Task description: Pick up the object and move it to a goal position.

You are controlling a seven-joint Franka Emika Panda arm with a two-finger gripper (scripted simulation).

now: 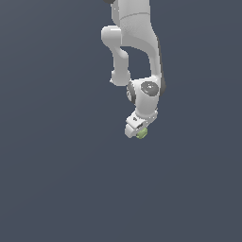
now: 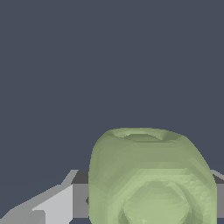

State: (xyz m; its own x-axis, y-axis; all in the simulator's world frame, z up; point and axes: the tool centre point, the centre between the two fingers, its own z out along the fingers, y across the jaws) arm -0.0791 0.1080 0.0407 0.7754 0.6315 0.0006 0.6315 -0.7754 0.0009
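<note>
Both fingers are showing beside the object (image 2: 151,179), so I am probably watching the gripper (image 1: 137,131) clamping it; any slack risks dropping it.

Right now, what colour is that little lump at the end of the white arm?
Light green; the object shows best in the wrist view, close up.

Small light-green rounded object (image 1: 142,133) (image 2: 151,177) (dimpled top) at the claw's (image 1: 137,131) tip.
</note>
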